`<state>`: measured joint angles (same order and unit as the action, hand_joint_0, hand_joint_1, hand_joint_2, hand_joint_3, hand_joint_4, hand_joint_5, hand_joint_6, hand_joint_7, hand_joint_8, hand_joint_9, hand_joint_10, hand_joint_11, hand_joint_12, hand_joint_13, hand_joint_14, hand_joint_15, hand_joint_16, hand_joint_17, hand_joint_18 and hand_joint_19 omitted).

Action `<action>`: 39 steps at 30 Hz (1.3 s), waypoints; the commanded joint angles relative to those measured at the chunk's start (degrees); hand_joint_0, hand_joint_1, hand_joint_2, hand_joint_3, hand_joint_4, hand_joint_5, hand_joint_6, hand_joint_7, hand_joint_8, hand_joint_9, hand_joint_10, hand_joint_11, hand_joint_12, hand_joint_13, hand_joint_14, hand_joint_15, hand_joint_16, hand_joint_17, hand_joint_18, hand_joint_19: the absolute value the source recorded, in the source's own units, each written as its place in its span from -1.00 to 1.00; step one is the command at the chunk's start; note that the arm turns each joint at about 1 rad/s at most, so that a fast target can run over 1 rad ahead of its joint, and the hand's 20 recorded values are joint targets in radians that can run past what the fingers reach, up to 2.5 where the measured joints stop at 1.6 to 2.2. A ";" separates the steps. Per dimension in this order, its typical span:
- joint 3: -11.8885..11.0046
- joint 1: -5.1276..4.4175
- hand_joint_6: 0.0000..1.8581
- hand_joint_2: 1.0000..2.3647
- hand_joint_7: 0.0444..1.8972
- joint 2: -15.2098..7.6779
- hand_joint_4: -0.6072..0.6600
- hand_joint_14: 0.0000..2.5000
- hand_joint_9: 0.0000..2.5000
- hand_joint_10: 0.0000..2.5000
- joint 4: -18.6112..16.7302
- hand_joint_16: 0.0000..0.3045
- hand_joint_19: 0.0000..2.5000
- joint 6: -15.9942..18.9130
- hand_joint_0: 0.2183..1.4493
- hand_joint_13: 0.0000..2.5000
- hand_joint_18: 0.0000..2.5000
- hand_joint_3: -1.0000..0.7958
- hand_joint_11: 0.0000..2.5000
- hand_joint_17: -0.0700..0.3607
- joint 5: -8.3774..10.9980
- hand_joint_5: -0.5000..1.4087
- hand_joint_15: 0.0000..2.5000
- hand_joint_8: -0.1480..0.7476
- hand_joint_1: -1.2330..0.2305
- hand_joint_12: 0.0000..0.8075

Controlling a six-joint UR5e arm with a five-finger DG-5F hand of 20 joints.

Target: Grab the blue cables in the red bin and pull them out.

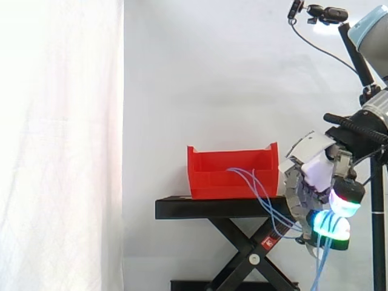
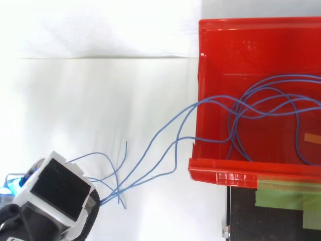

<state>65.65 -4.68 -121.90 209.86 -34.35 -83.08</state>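
Where the cables are held: thin blue cables (image 1: 262,195) are gripped in the curled fingers of the robot hand (image 1: 312,167), which is closed round the bundle, beside and below the open-fronted red plastic bin (image 1: 233,176).
Cable position: part of the bundle is drawn out over the bin's front lip, and loops are seen inside the bin, which is set on a black scissor stand (image 1: 206,208).
Handling: the strands are judged light, limp and slick, likely to slip through the fingers or snag on one another. A firm hold on the gathered bundle is advised, not on single ends.
Side view: the curl of the fingers is shown, and slack ends are seen hanging below the glowing fingertips (image 1: 347,197).
Top view: tangled loops (image 2: 235,108) are shown inside the bin (image 2: 220,175), and loose ends are seen fanned out beside the hand (image 2: 60,190), whose fingers are hidden under its back.
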 commanded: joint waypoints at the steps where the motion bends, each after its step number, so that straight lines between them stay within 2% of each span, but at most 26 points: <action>1: 0.00 -0.06 -0.24 -1.00 -0.22 0.00 -0.21 -0.98 -0.18 -0.98 0.47 -0.71 -0.46 52.50 0.03 -0.33 -0.36 -1.00 -0.42 -0.21 0.11 0.47 -0.64 -0.22 -0.48 -0.22; 14: 0.00 -0.06 -0.25 -1.00 -0.21 0.00 -0.21 -0.98 -0.18 -0.98 5.30 -0.71 -0.46 49.51 0.03 -0.32 -0.36 -1.00 -0.42 -0.21 -0.15 0.47 -0.64 -0.21 -0.48 -0.23; 19: 0.00 -0.33 -0.25 -1.00 -0.21 0.00 -0.21 -0.99 -0.18 -0.98 10.31 -0.71 -0.46 50.22 0.03 -0.32 -0.36 -1.00 -0.42 -0.21 -0.24 0.47 -0.64 -0.22 -0.48 -0.23; 23: 0.00 -0.77 -0.26 -1.00 -0.20 0.00 -0.22 -0.98 -0.18 -0.98 12.33 -0.71 -0.46 52.06 0.03 -0.32 -0.36 -1.00 -0.42 -0.21 -0.33 0.47 -0.64 -0.21 -0.48 -0.23; 30: 0.00 -0.94 -0.27 -1.00 -0.21 0.00 -0.23 -0.98 -0.17 -0.98 12.42 -0.71 -0.47 51.10 0.03 -0.30 -0.36 -1.00 -0.41 -0.21 -0.24 0.48 -0.61 -0.21 -0.48 -0.24; 39: 0.00 -0.85 -0.27 -1.00 -0.21 0.00 -0.21 -0.98 -0.16 -0.98 12.86 -0.70 -0.46 48.37 0.04 -0.14 -0.33 -1.00 -0.40 -0.20 -0.15 0.47 -0.40 -0.19 -0.48 -0.24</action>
<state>65.66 -5.60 -121.90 222.58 14.68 -83.24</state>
